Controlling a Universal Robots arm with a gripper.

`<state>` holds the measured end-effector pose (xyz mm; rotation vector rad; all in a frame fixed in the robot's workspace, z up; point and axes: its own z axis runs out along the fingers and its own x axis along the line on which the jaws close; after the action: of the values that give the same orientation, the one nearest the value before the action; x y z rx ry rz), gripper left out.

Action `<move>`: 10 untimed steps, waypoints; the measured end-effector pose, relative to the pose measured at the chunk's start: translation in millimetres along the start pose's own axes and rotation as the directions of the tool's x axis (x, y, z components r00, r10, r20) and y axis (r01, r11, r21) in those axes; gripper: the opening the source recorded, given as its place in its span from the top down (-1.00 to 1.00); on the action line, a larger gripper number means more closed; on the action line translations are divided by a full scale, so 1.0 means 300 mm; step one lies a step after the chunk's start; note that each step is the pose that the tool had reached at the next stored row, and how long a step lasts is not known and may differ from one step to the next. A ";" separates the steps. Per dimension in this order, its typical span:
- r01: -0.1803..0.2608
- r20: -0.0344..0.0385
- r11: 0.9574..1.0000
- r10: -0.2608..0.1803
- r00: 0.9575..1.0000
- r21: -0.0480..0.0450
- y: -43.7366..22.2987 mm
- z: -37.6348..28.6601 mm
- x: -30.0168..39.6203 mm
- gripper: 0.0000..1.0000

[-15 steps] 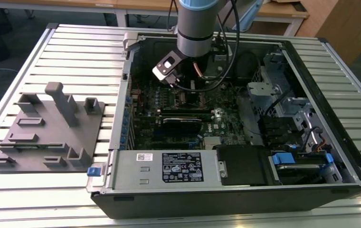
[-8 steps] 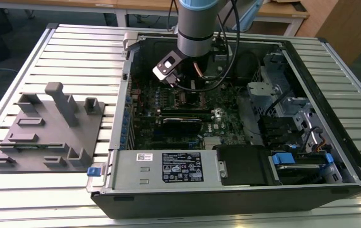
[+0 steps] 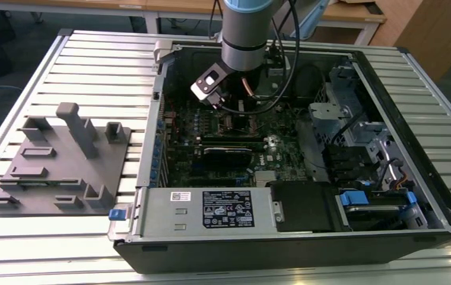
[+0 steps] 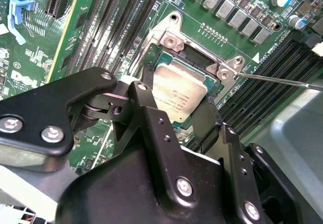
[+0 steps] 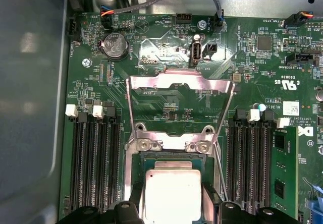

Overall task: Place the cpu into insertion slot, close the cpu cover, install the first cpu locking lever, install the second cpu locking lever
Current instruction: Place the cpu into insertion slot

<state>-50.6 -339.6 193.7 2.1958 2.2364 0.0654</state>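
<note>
The cpu (image 5: 172, 191), a small square chip with a dull silver top, lies in or just above the insertion slot (image 5: 132, 176) on the green motherboard (image 5: 166, 47). My gripper (image 5: 173, 206) reaches down over it, one black finger against each of two opposite cpu edges. In the second wrist view the cpu (image 4: 177, 89) sits between the fingers (image 4: 147, 85) inside the slot's frame (image 4: 166, 58). The cpu cover (image 5: 180, 82), a shiny metal frame, stands swung open on its hinge. A thin locking lever (image 4: 282, 78) sticks out sideways, unlatched. In the exterior view the gripper (image 3: 237, 116) is deep inside the computer case.
Black memory slots (image 5: 96, 158) flank the socket on both sides. Cables (image 3: 277, 71) hang beside the arm. The labelled silver power-supply box (image 3: 209, 211) and drive bays (image 3: 368, 154) fill the case's near and right parts. A grey fixture (image 3: 59, 160) lies on the table (image 3: 107, 65) left of the case.
</note>
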 end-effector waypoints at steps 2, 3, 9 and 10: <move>0.000 0.000 1.000 0.000 1.000 0.000 0.000 0.000 0.000 -0.08; 0.000 0.000 1.000 0.000 1.000 0.000 0.000 0.000 0.000 -0.08; 0.000 0.000 1.000 0.000 1.000 0.000 0.001 0.002 0.001 -0.08; 0.000 0.001 1.000 0.000 1.000 0.000 0.001 0.005 0.001 -0.08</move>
<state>-50.4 -339.4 192.3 2.1958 2.2363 0.0644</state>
